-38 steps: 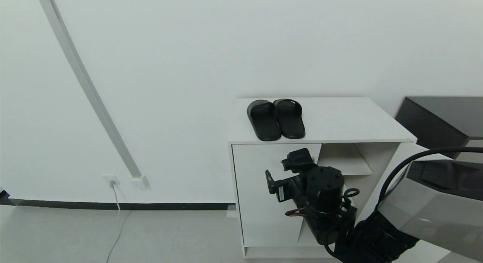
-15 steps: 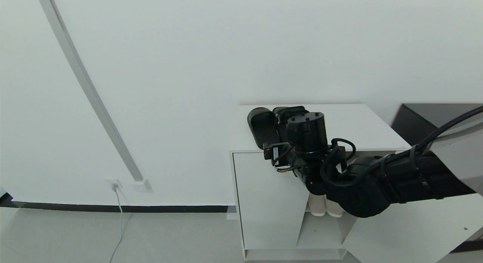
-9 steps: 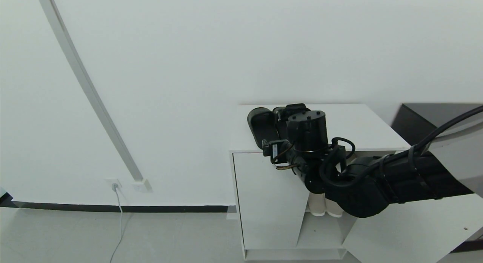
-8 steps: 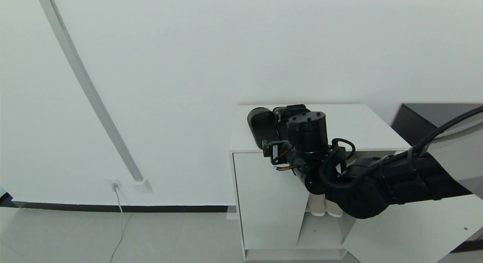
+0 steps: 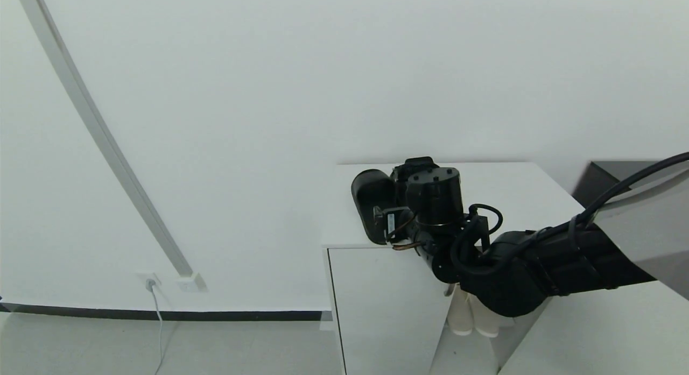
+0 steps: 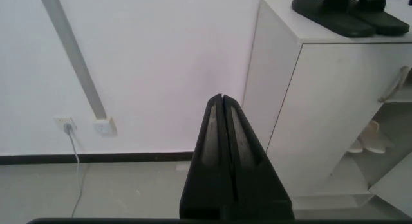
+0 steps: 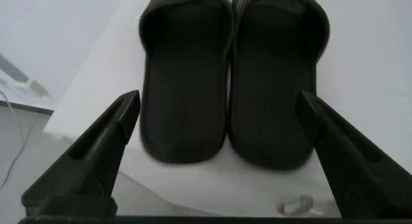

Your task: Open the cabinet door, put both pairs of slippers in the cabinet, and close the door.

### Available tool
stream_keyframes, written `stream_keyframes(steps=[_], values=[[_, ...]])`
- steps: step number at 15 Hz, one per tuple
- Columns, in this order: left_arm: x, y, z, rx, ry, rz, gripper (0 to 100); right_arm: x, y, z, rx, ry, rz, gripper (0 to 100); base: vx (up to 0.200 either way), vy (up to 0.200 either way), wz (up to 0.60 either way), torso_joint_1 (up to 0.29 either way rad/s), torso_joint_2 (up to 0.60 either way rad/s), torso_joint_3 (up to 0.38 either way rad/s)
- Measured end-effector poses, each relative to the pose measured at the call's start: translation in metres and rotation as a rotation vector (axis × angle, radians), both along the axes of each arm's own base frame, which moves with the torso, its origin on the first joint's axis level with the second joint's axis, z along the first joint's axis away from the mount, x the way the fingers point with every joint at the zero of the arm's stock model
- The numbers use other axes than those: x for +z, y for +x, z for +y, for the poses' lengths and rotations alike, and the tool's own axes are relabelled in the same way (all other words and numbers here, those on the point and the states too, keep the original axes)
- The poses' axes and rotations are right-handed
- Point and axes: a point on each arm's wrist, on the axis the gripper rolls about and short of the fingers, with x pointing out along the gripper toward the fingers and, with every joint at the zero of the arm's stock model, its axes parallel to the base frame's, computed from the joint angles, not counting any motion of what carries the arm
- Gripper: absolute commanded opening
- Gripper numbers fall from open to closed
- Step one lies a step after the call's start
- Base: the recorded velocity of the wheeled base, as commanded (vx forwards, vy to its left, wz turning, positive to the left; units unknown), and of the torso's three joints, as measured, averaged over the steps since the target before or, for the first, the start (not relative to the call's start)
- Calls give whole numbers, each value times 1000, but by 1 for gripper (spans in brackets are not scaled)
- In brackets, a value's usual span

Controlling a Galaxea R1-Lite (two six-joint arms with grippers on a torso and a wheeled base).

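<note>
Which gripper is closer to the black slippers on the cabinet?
Right. The right gripper is open just before the black slippers; the left gripper, shut, is lower, beside the cabinet.

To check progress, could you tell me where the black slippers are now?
In the right wrist view, the black slippers lie side by side on the cabinet top, toward its left edge, ahead of the open right gripper.
</note>
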Motion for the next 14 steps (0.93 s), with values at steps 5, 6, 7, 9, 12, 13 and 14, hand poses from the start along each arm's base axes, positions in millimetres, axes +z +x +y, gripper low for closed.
stream_keyframes(steps=[5, 6, 7, 9, 12, 13, 14], values=[[0, 0, 0, 1, -2, 0, 0, -16, 12, 2, -4, 13, -10, 100, 80, 0, 0, 2, 2, 0], [0, 0, 0, 1, -2, 0, 0, -19, 15, 1, -5, 11, -6, 100, 0, 0, 0, 0, 0, 0], [0, 0, 0, 1, -2, 0, 0, -22, 17, 2, 3, 9, -1, 100, 0, 0, 0, 0, 0, 0], [0, 0, 0, 1, -2, 0, 0, -25, 25, 2, 5, 14, -4, 100, 0, 0, 0, 0, 0, 0], [0, 0, 0, 2, -2, 0, 0, -27, 43, 6, -6, 25, -23, 100, 0, 0, 0, 0, 0, 0], [0, 0, 0, 2, -3, 0, 0, -30, 47, 6, -7, 24, -21, 100, 0, 0, 0, 0, 0, 0], [0, 0, 0, 3, -4, 0, 0, -30, 53, 8, -6, 22, -22, 100, 0, 0, 0, 0, 0, 0]])
